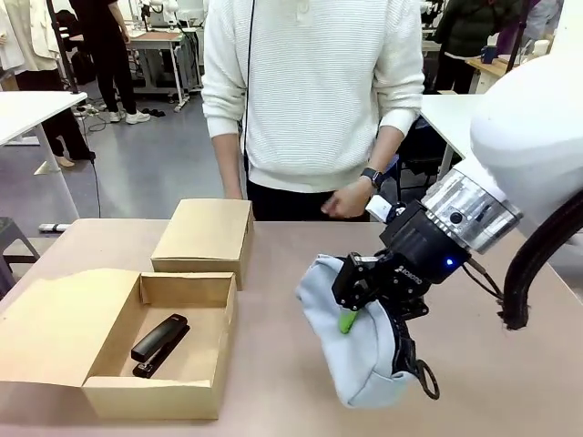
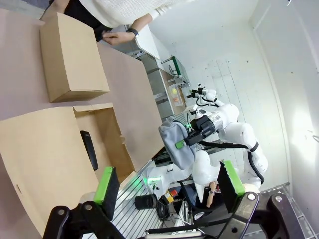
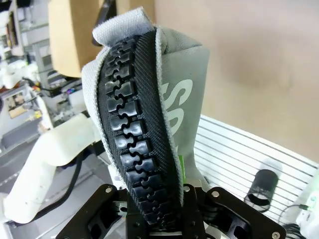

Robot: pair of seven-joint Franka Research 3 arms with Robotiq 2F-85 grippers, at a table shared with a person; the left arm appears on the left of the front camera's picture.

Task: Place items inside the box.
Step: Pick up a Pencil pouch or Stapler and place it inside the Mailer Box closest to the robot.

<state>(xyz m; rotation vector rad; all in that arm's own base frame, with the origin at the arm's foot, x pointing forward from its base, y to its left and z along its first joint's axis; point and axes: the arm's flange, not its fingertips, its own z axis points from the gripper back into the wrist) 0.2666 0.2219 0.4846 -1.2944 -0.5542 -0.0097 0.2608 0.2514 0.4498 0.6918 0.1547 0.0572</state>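
Nearest us, our right fingers [image 1: 346,320] clamp the grey pouch [image 1: 351,369] along its zipper, and it hangs, seemingly clear, over the worktop [image 1: 510,382]; our left fingers [image 2: 107,185] stand wide and empty; we judge this the carrying step; next we must swing left and lower it into the open box [image 1: 155,397], beside the black stapler [image 1: 160,344]; the smaller box [image 1: 205,232] lies beyond.

One open box [image 1: 150,396], one closed box [image 1: 205,232], one stapler [image 1: 160,344], one pouch [image 1: 351,364].

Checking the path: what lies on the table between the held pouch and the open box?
Bare table, seen in the front view, between pouch and open box.
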